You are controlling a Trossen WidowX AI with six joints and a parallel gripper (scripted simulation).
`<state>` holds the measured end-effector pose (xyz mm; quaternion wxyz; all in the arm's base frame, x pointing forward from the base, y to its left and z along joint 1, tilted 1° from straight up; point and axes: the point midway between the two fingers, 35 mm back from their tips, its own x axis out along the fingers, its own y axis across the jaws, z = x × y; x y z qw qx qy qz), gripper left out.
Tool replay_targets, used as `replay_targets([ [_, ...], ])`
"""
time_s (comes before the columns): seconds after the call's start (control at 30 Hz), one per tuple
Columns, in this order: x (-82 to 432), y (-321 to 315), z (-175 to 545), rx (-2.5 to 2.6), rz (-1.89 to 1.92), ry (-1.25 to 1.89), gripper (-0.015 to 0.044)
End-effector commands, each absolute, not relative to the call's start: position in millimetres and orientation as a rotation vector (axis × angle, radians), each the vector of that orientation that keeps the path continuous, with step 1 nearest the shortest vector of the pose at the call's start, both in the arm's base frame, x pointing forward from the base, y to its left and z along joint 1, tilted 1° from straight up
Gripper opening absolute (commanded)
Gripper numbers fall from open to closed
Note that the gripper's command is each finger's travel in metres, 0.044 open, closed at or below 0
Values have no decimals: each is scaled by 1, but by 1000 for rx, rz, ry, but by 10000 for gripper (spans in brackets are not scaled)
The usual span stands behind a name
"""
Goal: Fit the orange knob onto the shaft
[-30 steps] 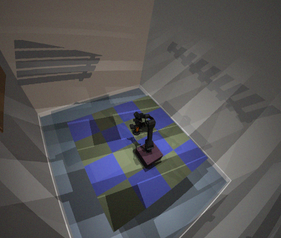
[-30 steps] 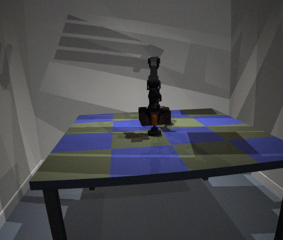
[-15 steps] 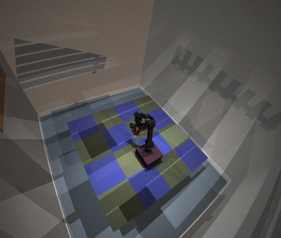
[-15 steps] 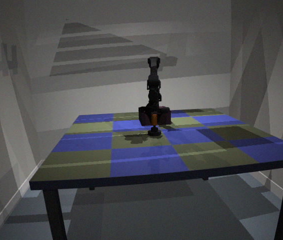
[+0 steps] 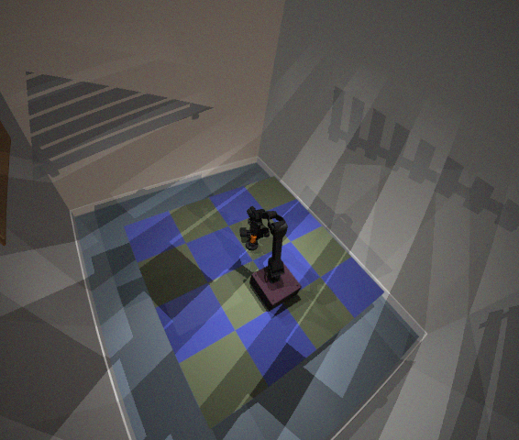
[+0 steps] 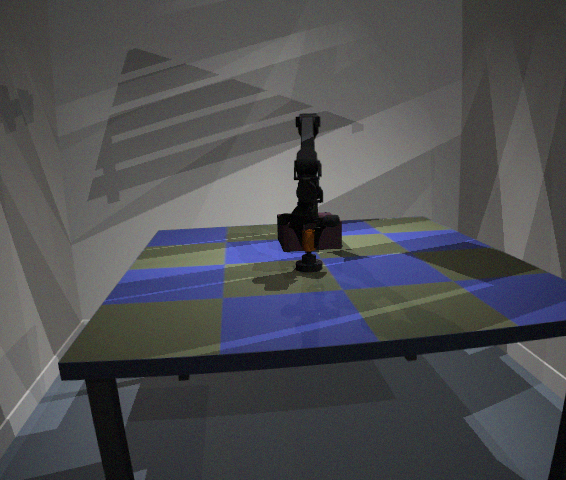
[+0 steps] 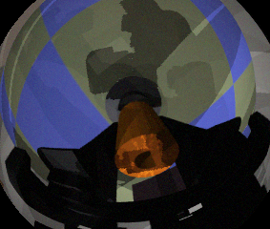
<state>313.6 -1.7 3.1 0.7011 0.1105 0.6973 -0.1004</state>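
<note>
Evidently, the gripper [image 5: 253, 236] [image 6: 308, 235] [image 7: 138, 122] has the orange knob [image 5: 253, 239] [image 6: 308, 240] [image 7: 146, 138] clasped upright between its fingers, directly above the round pedestal [image 5: 251, 246] [image 6: 308, 265] [image 7: 134, 88]. The pedestal stands on the checkered table [image 5: 222, 313] [image 6: 288, 320] [image 7: 60, 102], with the arm's reddish base [image 5: 284, 292] [image 6: 334, 241] nearby.

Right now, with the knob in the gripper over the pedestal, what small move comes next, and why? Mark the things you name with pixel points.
I'd try a slight twist of the gripper [image 5: 253, 237] [image 6: 308, 240] [image 7: 146, 153] with light downward pressure: the orange knob [image 5: 253, 239] [image 6: 308, 240] [image 7: 146, 129] is upright between its fingers, above the round pedestal's base [image 5: 251, 247] [image 6: 308, 266] [image 7: 112, 106], not down on it, and the flat's alignment is hidden.
</note>
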Motion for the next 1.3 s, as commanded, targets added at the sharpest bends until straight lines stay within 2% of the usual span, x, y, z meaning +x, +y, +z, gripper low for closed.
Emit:
replay_targets([
  [0.0, 316, -3, 7, 247, -231, 1547, 0],
  [0.27, 318, -2, 7, 403, -386, 1525, 0],
  [0.93, 317, -2, 7, 412, -394, 1524, 0],
  [1.27, 312, -2, 6, 575, -556, 1488, 0],
])
